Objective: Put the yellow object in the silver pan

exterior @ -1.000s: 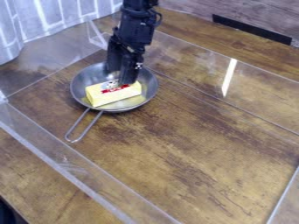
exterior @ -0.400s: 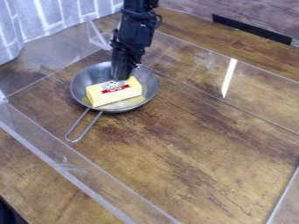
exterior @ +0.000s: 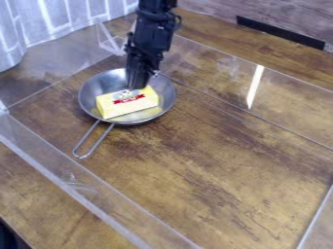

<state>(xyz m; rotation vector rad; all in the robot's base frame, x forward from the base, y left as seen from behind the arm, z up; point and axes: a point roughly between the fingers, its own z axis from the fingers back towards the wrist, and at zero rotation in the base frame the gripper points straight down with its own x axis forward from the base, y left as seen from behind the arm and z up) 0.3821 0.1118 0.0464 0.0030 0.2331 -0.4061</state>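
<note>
— Nearest the camera? Bare stretch of wooden counter (exterior: 208, 185), dark brown planks, with a clear plastic barrier (exterior: 58, 175) running along its near edge and up the left side.

— Next in? Thin wire-loop handle (exterior: 89, 141), pointing toward the camera and to the left, lying on the counter.

— And beyond the handle? Silver pan (exterior: 93, 97) itself, round, shallow and shiny, flat on the wood. Yellow object (exterior: 130, 101) lying inside it, roughly at the centre of the bowl, long side angled up to the right, white-and-red label facing up.

— Held by anything? No. Resting free on the pan floor.

— Past the block? Black end effector (exterior: 138, 77), pointing steeply down, tips just behind the block's far edge over the back part of the pan. Fingers drawn together, clenched on nothing.

— Touching the block? Hard to say; very close, at least.

— Farthest back? Arm rising out of the top of the view, pale curtain (exterior: 53, 19) at the upper left.
</note>
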